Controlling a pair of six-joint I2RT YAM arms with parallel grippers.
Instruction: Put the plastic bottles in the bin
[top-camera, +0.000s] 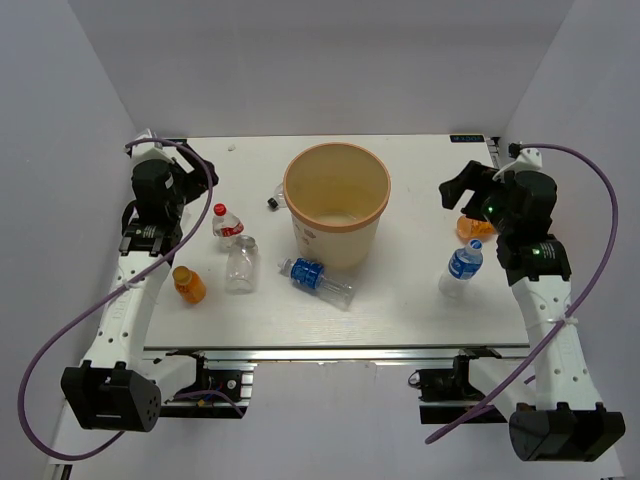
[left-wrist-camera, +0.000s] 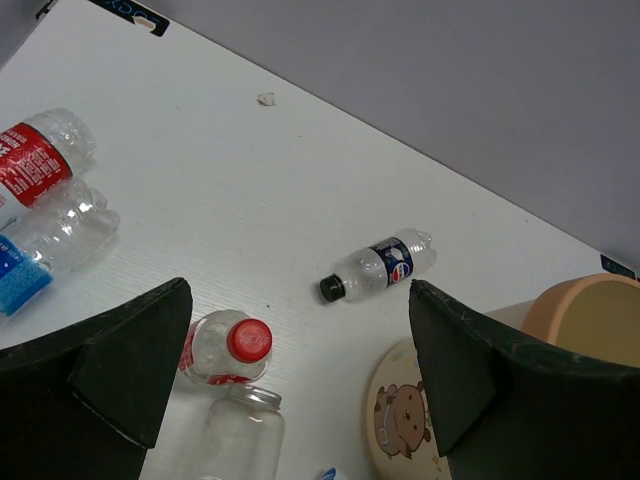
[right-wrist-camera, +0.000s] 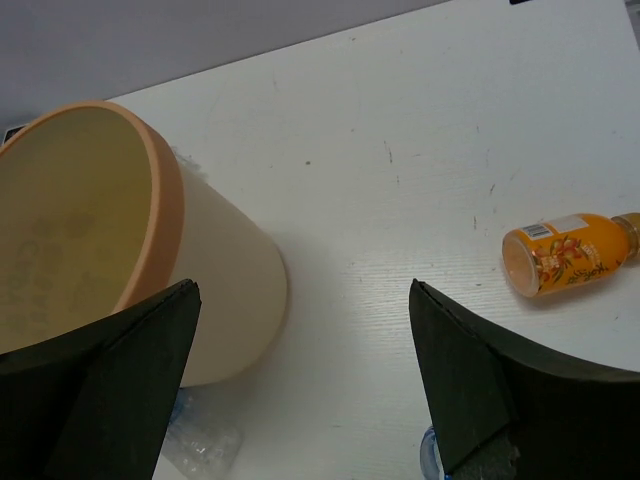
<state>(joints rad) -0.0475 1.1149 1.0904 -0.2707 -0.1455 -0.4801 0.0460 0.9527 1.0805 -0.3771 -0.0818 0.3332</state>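
The tan bin (top-camera: 336, 226) stands mid-table; it also shows in the left wrist view (left-wrist-camera: 560, 300) and the right wrist view (right-wrist-camera: 166, 190). Left of it stand a red-capped bottle (top-camera: 227, 224) (left-wrist-camera: 226, 346), an unlabelled bottle (top-camera: 241, 266) (left-wrist-camera: 240, 438) and an orange bottle (top-camera: 188, 285). A blue-labelled bottle (top-camera: 315, 277) lies in front of the bin. Another (top-camera: 462, 267) stands at the right. An orange bottle (right-wrist-camera: 566, 255) lies by my right gripper (top-camera: 462, 195) (right-wrist-camera: 300, 285), which is open and empty. My left gripper (top-camera: 196, 172) (left-wrist-camera: 300, 290) is open above the table.
A small black-capped bottle (left-wrist-camera: 378, 270) lies behind the bin's left side (top-camera: 272, 202). The left wrist view shows two more bottles lying at the far left, one red-labelled (left-wrist-camera: 40, 150), one clear with blue (left-wrist-camera: 45, 245). White walls enclose the table.
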